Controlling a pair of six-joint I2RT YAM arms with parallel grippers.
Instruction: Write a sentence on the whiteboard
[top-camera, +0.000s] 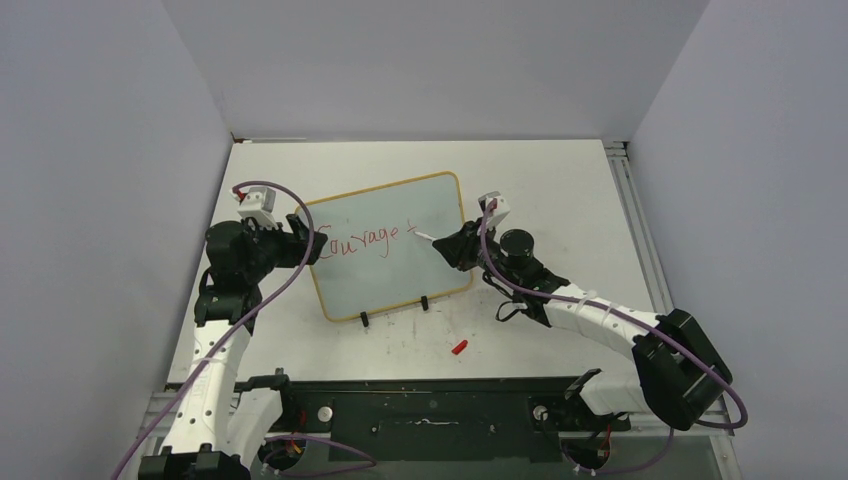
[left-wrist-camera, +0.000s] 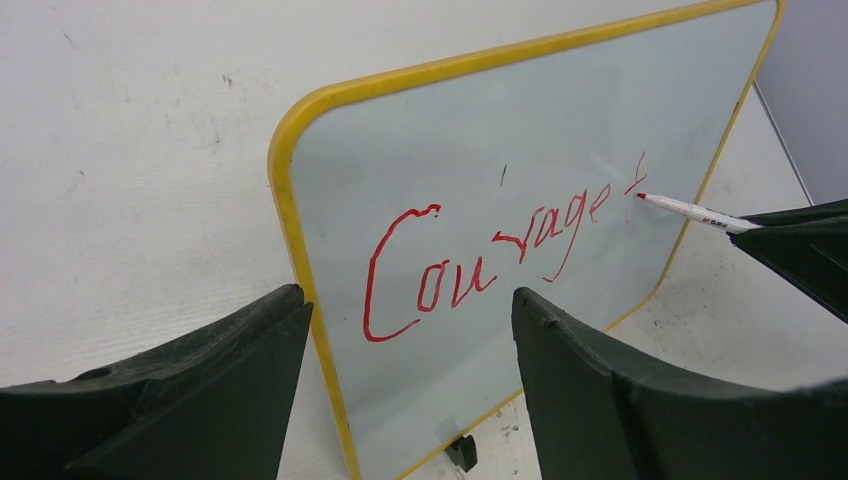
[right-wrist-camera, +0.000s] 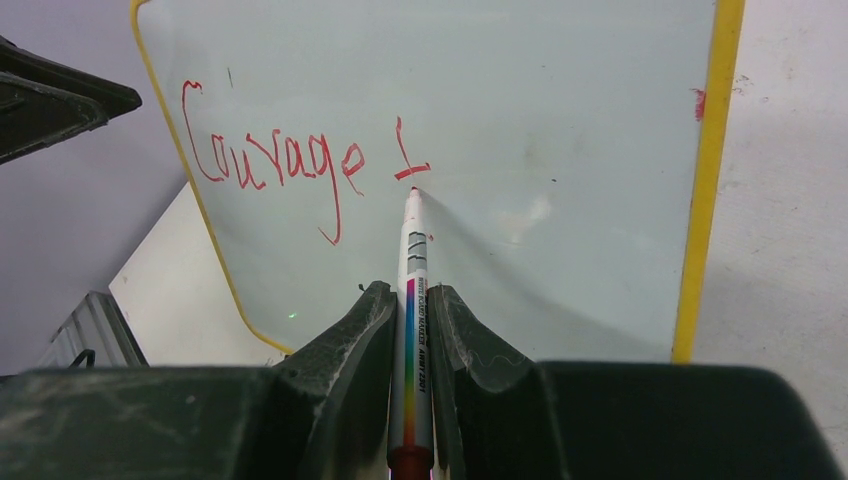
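The whiteboard (top-camera: 400, 280) with its yellow frame stands tilted on two black clip feet in mid-table. The sentence (top-camera: 365, 238) reads "Courage" in red, followed by a partly drawn "t". It also shows in the left wrist view (left-wrist-camera: 480, 265) and the right wrist view (right-wrist-camera: 270, 160). My right gripper (top-camera: 447, 243) is shut on a white marker (right-wrist-camera: 412, 240), whose red tip touches the board just below the "t" stroke. The marker also shows in the left wrist view (left-wrist-camera: 695, 211). My left gripper (left-wrist-camera: 412, 330) is open, its fingers either side of the board's left edge (top-camera: 305, 245).
A small red marker cap (top-camera: 459, 347) lies on the white tabletop in front of the board. The board's clip feet (top-camera: 364, 320) rest near the front. Grey walls close in the table on the left, back and right.
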